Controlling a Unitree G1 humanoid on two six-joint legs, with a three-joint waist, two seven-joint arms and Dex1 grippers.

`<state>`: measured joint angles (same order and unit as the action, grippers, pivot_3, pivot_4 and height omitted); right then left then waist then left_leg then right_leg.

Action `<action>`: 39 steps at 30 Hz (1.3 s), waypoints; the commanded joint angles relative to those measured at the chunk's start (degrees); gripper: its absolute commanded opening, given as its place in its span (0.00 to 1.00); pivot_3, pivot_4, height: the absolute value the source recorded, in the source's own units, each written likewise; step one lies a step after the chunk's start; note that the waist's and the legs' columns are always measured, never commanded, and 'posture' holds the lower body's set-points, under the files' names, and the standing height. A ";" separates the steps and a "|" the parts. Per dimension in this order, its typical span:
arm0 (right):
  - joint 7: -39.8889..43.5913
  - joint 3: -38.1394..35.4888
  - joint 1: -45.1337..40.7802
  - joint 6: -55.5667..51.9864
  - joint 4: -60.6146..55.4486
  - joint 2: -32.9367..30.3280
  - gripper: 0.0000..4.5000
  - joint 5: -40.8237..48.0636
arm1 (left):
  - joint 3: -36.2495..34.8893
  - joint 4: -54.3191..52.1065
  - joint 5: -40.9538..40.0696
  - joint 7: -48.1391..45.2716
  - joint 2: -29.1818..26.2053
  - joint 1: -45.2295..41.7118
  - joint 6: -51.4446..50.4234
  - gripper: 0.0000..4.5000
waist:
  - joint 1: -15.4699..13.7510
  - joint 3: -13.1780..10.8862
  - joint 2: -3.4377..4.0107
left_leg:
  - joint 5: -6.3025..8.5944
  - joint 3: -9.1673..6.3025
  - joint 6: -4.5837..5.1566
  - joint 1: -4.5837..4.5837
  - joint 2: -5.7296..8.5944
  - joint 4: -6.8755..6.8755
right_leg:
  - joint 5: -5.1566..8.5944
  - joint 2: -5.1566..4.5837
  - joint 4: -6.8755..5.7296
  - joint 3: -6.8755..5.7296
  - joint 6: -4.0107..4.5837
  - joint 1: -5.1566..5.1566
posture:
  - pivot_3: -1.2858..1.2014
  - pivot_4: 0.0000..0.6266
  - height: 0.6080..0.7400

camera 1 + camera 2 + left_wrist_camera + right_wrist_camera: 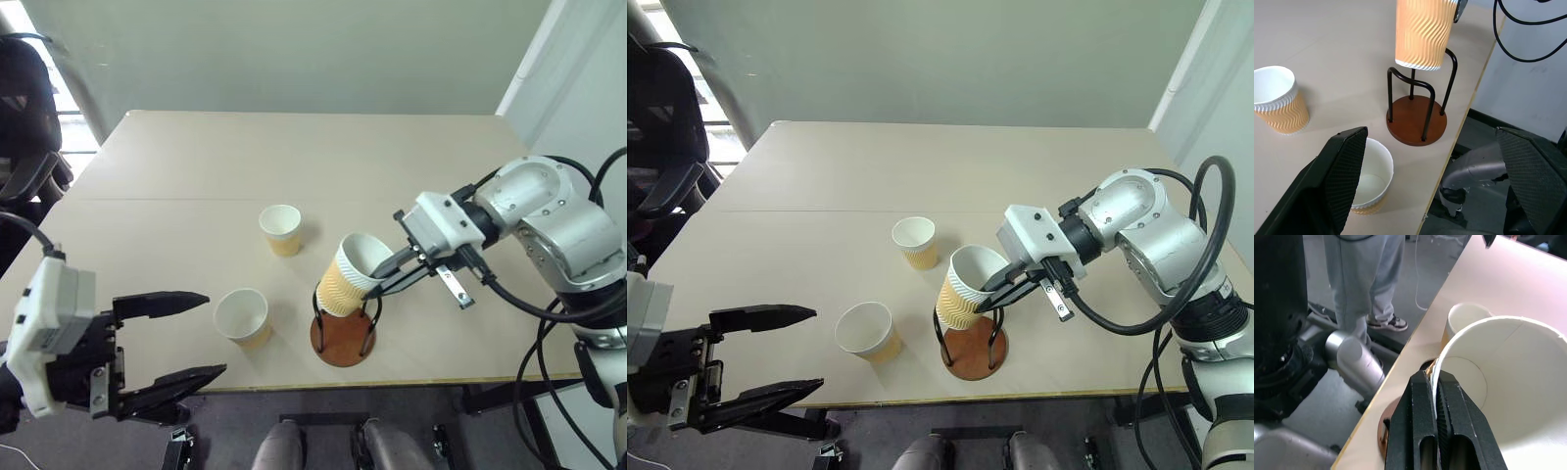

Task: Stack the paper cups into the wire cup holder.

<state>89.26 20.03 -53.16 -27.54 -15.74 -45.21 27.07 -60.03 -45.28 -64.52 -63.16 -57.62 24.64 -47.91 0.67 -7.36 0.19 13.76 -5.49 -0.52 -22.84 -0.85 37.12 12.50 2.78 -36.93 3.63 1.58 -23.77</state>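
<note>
Now: right pincer clamps tilted cup rim | mouth up-right | left pincer agape, empty

Tan-yellow paper cups show rippled, matt sleeves and smooth white insides. The wire cup holder's round reddish-brown base looks like satin-finished wood, its black wire loops smooth metal. The pale beige table is matt and smooth.

Left gripper hovers with fingers spread wide — right gripper fingers pinched together.
</note>
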 commanded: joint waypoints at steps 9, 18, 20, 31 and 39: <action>1.48 1.87 0.22 2.58 -0.43 1.57 0.00 -4.22 | -4.36 -1.66 -2.25 1.15 -0.58 3.20 -1.09 1.00 | 0.08 0.00 0.00 | 0.02 0.00 -0.04 0.00 -0.02 0.01 | 0.00 0.02 0.00 0.00 0.02 -0.01 | 0.52 0.24 1.00; 2.39 2.49 0.03 3.84 0.06 1.74 0.27 -6.98 | -5.25 -2.28 -3.17 1.18 -0.86 4.42 -1.41 1.00 | 0.12 0.00 0.00 | 0.04 0.02 -0.06 0.01 -0.04 0.01 | -0.01 0.03 0.01 0.00 0.05 -0.01 | 0.52 0.24 1.00; 2.18 2.60 -0.34 3.71 0.19 1.95 0.41 -7.40 | -4.91 -2.31 -2.72 1.00 -0.97 4.82 -1.49 1.00 | 0.13 0.00 0.00 | 0.04 0.02 -0.06 0.02 -0.05 0.01 | -0.01 0.03 0.01 0.00 0.06 -0.01 | 0.52 0.24 1.00; 0.27 -5.24 -4.95 0.74 8.58 -0.03 0.99 -5.70 | 4.69 0.03 17.95 -4.54 -8.65 8.72 4.14 1.00 | 0.11 -0.01 0.01 | 0.05 0.02 -0.08 -0.02 -0.05 0.04 | -0.10 0.03 0.03 0.01 0.22 -0.10 | 0.52 0.24 1.00; 3.24 -21.36 3.33 -7.42 11.56 -13.99 0.99 14.97 | 16.47 3.41 25.88 -7.11 -12.22 1.29 10.74 1.00 | -1.06 0.07 -0.11 | 0.28 -0.01 -0.27 -0.16 -0.06 0.02 | -0.06 0.03 0.09 0.01 0.25 -0.19 | 0.52 0.24 1.00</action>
<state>91.91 2.74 -52.66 -34.03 -2.74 -56.63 35.73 -44.81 -42.28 -39.75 -69.47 -68.82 27.08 -38.63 -0.39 -7.29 0.08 14.14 -5.50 -0.87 -22.96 -0.91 37.15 12.44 2.81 -36.84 3.63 1.83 -23.95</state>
